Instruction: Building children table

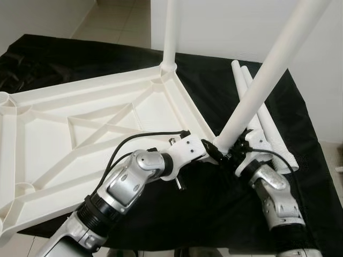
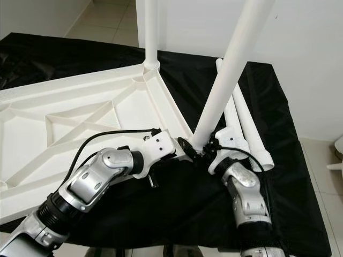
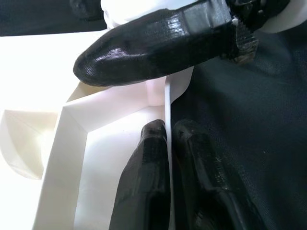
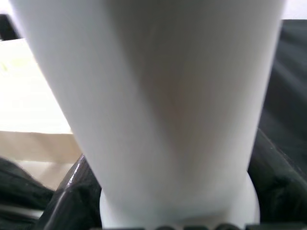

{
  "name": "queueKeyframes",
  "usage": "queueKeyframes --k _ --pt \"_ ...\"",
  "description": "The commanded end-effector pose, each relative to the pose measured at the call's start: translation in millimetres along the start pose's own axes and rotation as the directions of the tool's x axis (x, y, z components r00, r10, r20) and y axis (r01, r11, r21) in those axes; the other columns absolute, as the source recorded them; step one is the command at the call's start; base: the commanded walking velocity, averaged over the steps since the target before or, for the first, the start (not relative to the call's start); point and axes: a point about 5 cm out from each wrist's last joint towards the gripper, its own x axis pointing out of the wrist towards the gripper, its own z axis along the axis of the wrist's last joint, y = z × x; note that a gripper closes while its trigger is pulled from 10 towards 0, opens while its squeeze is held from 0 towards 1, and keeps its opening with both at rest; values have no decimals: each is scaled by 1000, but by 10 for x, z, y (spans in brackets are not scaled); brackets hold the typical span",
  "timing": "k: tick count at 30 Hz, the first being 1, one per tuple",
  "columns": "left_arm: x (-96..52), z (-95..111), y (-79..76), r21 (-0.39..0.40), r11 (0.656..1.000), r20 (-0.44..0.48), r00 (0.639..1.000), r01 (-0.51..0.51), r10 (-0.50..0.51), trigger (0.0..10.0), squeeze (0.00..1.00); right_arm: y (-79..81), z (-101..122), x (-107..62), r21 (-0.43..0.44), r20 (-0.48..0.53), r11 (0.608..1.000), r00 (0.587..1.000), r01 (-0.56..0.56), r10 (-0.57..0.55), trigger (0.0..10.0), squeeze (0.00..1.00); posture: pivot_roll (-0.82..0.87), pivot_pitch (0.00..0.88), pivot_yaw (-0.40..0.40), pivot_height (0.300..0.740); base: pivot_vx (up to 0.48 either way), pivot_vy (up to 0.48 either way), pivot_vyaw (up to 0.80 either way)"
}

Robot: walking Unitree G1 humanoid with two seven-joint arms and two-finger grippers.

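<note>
Both silver arms meet at the near corner of the upturned white tabletop (image 1: 107,128): its thin rim is pinched by the left gripper (image 3: 168,158), and the slanted leg (image 1: 268,69) is clamped near its foot by the right gripper (image 1: 236,150). For a clean seating, the smooth round tube should be brought upright over its socket before being pressed home. Ribbed moulded plastic lies on black cloth (image 1: 214,214), one leg (image 1: 170,32) already standing, two spare legs (image 1: 268,123) just beside.

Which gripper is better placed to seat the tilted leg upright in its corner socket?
Probably the right gripper: it is shut on the tilted leg near its base. The left gripper pinches the tabletop rim at that corner, steadying it.
</note>
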Motion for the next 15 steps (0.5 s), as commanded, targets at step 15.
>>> queueKeyframes --k 15 --pt "96 -129 -197 -60 992 -42 992 114 -117 10000 0 176 -48 164 76 -97 891 893 447 -440 0 0 34 132 -53 740 0 0 0"
